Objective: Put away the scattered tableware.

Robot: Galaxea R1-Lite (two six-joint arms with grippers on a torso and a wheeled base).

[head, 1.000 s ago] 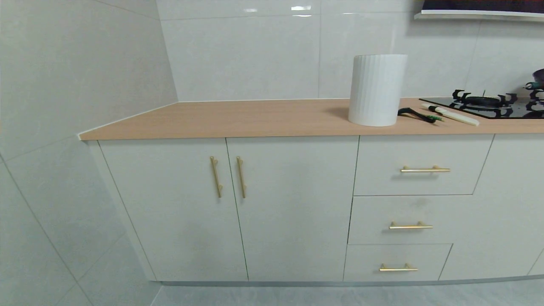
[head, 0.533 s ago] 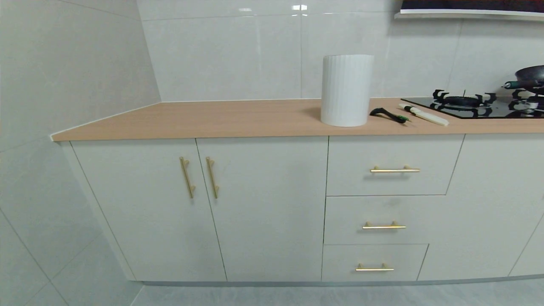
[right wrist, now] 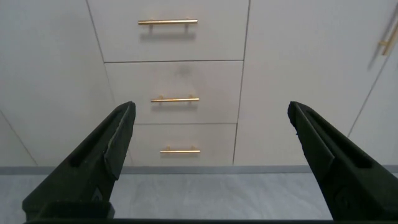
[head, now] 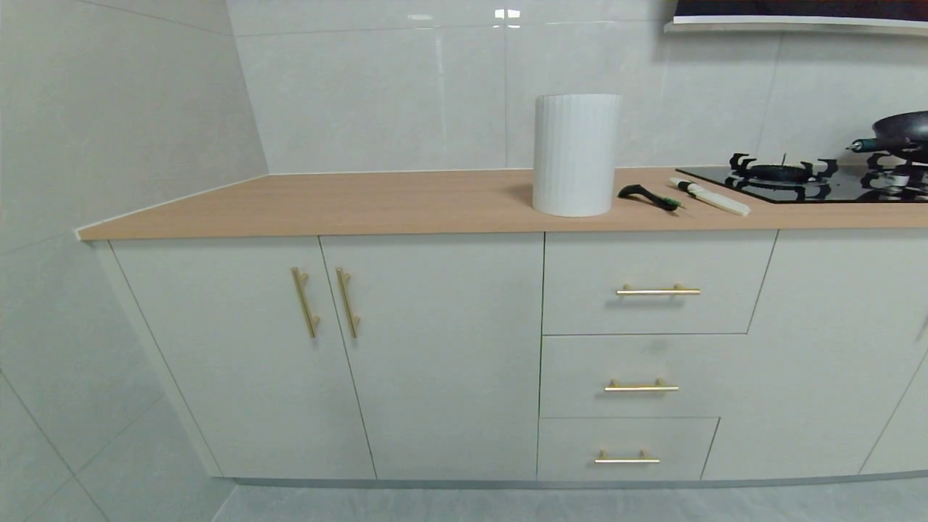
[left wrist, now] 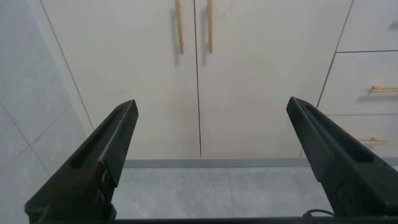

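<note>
White holder (head: 576,154) upright, left gripper (left wrist: 211,104) facing doors (left wrist: 261,81), right gripper (right wrist: 210,107) facing drawers (right wrist: 174,81)

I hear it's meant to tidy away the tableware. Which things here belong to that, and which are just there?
For the job:
black-handled utensil; pale utensil; probably the white ribbed canister, as their holder.

Just there:
gas hob; dark pan; cupboard doors; drawers.
</note>
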